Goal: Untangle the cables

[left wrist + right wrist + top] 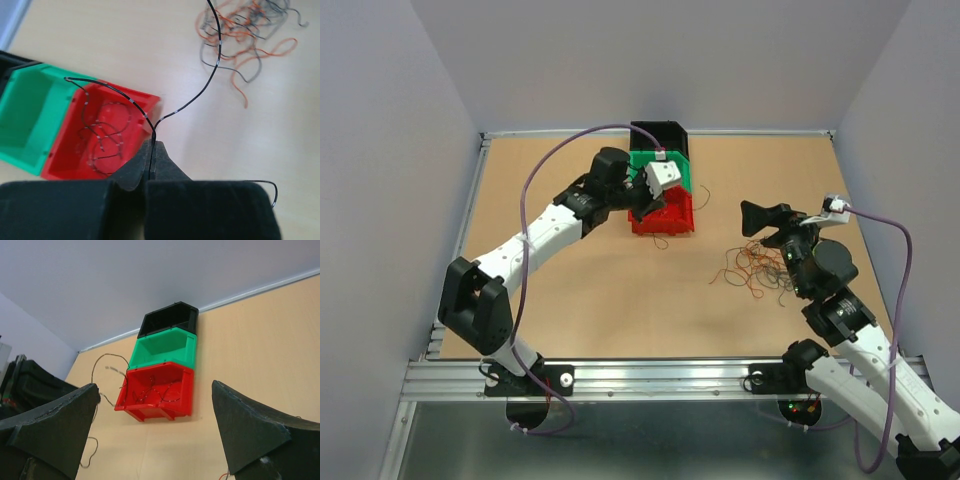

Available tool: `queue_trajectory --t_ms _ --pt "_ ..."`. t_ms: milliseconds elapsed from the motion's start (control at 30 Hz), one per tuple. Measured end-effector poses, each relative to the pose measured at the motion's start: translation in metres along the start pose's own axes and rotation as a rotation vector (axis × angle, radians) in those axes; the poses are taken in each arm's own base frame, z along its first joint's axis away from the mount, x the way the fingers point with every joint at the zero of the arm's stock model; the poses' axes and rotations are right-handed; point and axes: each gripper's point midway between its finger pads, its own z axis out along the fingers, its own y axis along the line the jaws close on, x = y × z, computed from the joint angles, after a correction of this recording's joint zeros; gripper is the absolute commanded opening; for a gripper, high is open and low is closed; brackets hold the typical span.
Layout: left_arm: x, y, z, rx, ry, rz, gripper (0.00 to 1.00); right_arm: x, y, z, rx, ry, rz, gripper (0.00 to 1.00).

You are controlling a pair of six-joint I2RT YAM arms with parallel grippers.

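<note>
left gripper (152, 146) clamped on one black wire (216, 65) beside the red bin (64, 150) (more wires (107, 134) laid inside), tangled cables (756, 266) spread on the desk (600, 300) at the right, right gripper (155, 387) held wide apart near them

The tan table (570, 310) bore three touching bins in a row: black bin (167, 320), green bin (20, 115), red bin (65, 160). The red one sat just left of the left gripper (151, 150) jaws and straight ahead of the right gripper (154, 386) jaws. A clump of cables (245, 30) lay ahead-right of the left jaws.
</note>
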Motion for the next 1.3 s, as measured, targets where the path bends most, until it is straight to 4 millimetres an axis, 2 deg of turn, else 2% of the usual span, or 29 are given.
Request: queue_trajectory --t_ms 133,267,433,633,733,867,900,967,1000,1100,1200,1300 --pt "-0.012 0.037 -0.007 -0.075 -0.027 0.003 0.00 -0.002 0.000 -0.001 0.000 -0.008 0.003 1.00" --pt "-0.015 0.051 0.003 -0.083 -0.021 0.074 0.00 -0.001 0.000 0.000 0.002 -0.003 -0.001 1.00" --pt "0.015 0.074 0.029 -0.138 0.053 0.168 0.00 0.003 -0.001 0.002 0.007 0.009 -0.008 1.00" --pt "0.035 0.094 0.051 -0.182 0.085 0.256 0.00 0.005 0.000 0.003 0.003 0.013 -0.009 1.00" --pt "0.059 0.102 0.069 -0.202 0.144 0.260 0.00 0.004 0.000 0.003 -0.001 0.012 -0.008 1.00" --pt "0.133 0.102 0.124 -0.138 0.381 0.181 0.00 0.004 0.002 0.003 -0.008 0.013 -0.007 1.00" --pt "0.142 0.094 0.130 -0.098 0.406 0.148 0.00 0.004 0.002 0.003 -0.009 0.011 -0.006 1.00" --pt "0.140 0.094 0.128 -0.108 0.427 0.162 0.00 0.003 0.002 0.003 -0.010 0.009 -0.005 1.00" --pt "0.144 0.092 0.126 -0.113 0.446 0.159 0.04 0.003 0.003 0.003 -0.011 0.007 -0.004 1.00" --pt "0.150 0.086 0.120 -0.103 0.482 0.151 0.05 0.002 0.003 0.002 -0.013 0.004 -0.002 1.00" --pt "0.156 0.081 0.106 -0.099 0.509 0.129 0.04 0.001 0.004 0.002 -0.016 0.002 -0.001 1.00" --pt "0.173 0.069 0.070 -0.092 0.562 0.078 0.08 0.001 0.004 0.002 -0.019 0.003 -0.001 1.00"
